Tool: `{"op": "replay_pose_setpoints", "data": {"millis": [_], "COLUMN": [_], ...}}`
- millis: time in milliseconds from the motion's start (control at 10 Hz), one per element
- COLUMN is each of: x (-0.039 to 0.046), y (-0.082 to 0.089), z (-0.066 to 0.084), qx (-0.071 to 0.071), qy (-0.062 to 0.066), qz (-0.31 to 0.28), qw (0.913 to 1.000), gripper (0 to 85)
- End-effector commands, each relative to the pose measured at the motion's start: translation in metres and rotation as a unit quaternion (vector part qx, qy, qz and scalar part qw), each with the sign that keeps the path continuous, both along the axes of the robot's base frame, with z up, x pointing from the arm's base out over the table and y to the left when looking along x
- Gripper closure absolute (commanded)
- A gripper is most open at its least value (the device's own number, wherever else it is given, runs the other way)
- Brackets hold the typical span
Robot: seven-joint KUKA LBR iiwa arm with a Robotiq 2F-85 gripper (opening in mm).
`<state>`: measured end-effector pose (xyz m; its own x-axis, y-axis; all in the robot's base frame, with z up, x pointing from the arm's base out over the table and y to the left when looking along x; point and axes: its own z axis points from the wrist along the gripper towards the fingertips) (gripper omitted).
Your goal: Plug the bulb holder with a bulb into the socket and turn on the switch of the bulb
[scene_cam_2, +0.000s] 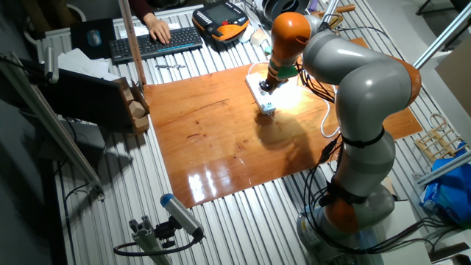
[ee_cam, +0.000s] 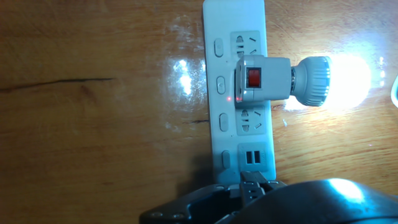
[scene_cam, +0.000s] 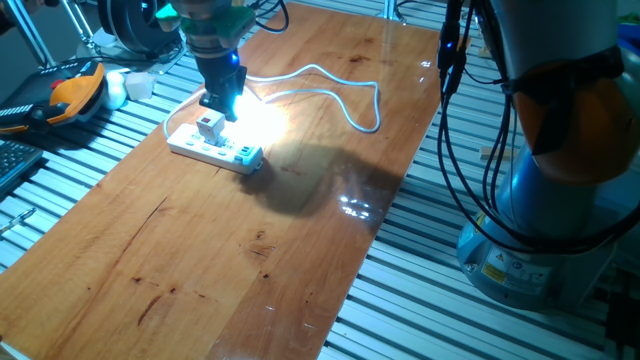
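wooden desk [scene_cam: 250,250]: bulb holder [ee_cam: 261,79] sat plugged in the socket [ee_cam: 239,134], bulb [ee_cam: 345,78] lit; pincer [scene_cam: 222,100] above, shut and empty.

White power strip [ee_cam: 233,37] w/ white bulb holder [ee_cam: 261,79], red switch [ee_cam: 254,78]; bulb [ee_cam: 345,78] glows white. Table [ee_cam: 93,124] is orange-brown wood w/ dark streaks.

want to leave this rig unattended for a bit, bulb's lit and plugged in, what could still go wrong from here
1. The tool hangs right above the bulb holder; a careless move away could knock it, or the glowing bulb, loose from the socket.
2. The bulb juts sideways just over the wood, so any shift of the strip could drag it.
3. The cable loops loosely across the table, where the arm might snag it.
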<state>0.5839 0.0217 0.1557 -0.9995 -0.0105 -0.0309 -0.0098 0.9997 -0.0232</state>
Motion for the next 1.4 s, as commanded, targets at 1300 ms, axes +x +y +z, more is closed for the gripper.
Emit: {"op": "replay_pose_setpoints", "data": {"millis": [1300], "x": [-0.0015], "y": [0.0014], "z": [-0.0007], "qx": [0.002], "qy": [0.002], "qz": [-0.005], "qw": [1.0], "gripper": [85.0]}}
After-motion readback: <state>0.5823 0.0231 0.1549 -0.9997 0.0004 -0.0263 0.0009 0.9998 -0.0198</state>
